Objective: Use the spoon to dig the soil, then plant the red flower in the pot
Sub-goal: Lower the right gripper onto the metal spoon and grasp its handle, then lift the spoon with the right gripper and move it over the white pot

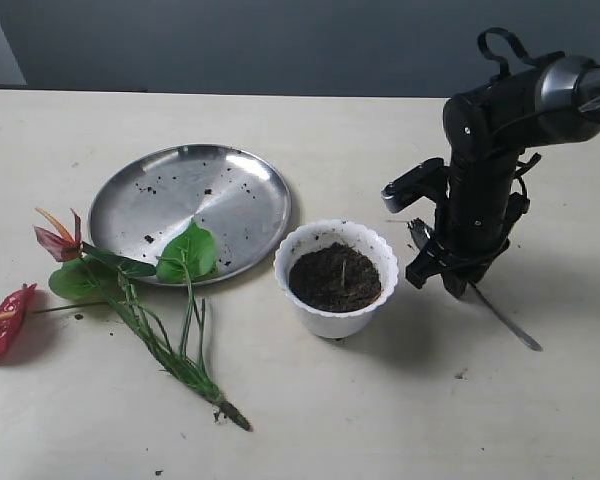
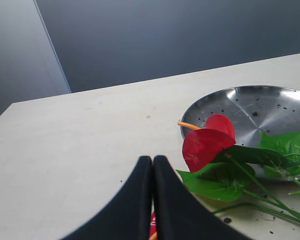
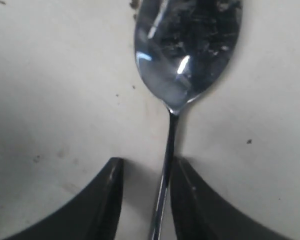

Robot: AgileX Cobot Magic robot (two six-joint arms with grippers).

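Steel spoon point(image 3: 186, 55) flat on bench point(image 1: 380, 420) beside pot point(image 1: 336, 278); right pincer point(image 3: 146, 195) straddles handle, gap narrow, not clamped. Left pincer point(image 2: 152, 200) closed, empty.

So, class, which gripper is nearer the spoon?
Right. The right gripper straddles the spoon handle; the left gripper is by the red flower, away from it.
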